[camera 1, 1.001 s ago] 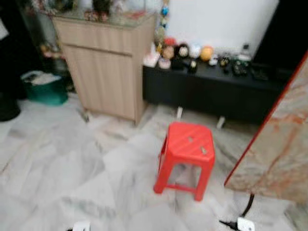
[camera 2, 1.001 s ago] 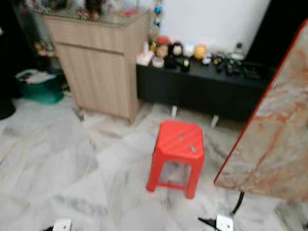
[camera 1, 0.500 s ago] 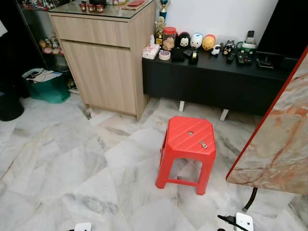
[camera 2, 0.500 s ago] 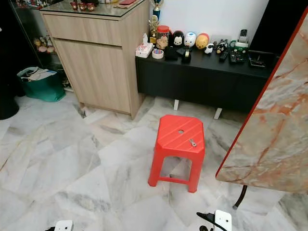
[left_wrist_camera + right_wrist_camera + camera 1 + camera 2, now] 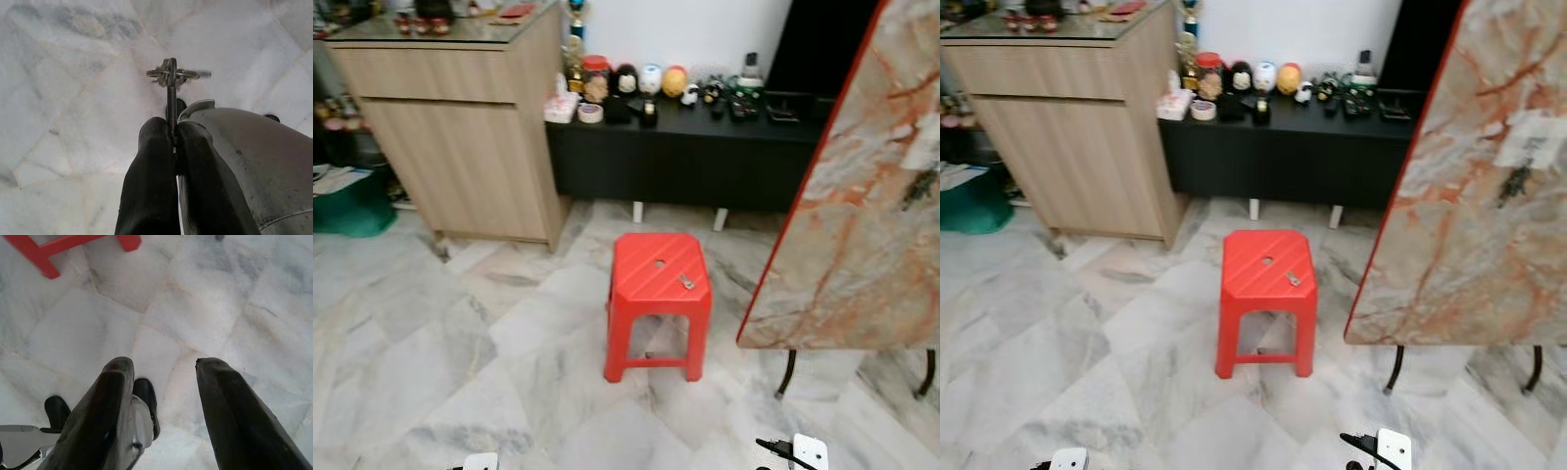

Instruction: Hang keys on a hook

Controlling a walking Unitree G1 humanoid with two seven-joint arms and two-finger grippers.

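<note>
A red stool stands on the marble floor, a small metal piece on its seat; behind it a black bench carries toys, a jar and remotes; a wooden cabinet stands beside it; a marbled slab leans on the right; a green bag sits far left.

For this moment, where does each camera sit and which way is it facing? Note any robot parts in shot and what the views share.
Left eye view: on the head, looking forward and down at the red stool and marble floor.
Right eye view: the other eye of the same head camera, same scene.
Left wrist view: looks along the left gripper, its fingers shut on the keys, down at floor.
Right wrist view: looks along the open right gripper at floor and the stool's feet.
Shared: stool in both eye views and the right wrist view.
</note>
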